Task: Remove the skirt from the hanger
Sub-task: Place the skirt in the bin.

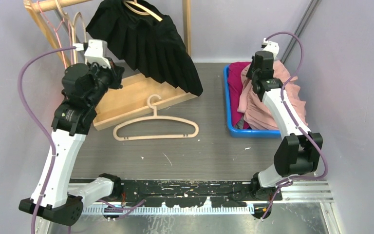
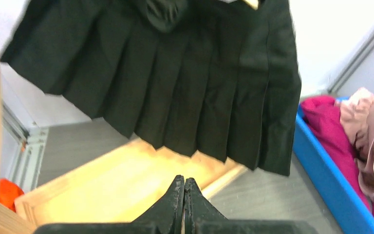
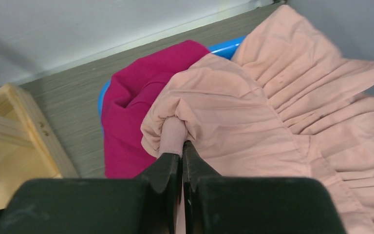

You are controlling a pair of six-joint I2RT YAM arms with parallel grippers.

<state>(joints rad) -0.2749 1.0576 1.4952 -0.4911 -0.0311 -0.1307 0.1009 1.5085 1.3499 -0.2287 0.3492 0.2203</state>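
Observation:
A black pleated skirt hangs from a wooden hanger on the rack at the back left. In the left wrist view its hem hangs just above and ahead of my fingers. My left gripper is shut and empty, high over the rack's wooden base and apart from the hem. My right gripper is shut on a fold of a pink pleated skirt that lies over the blue bin.
An empty pale hanger lies on the table in front of the rack's wooden base. The bin also holds a magenta garment. More hangers hang at the rack's left end. Walls stand close on both sides.

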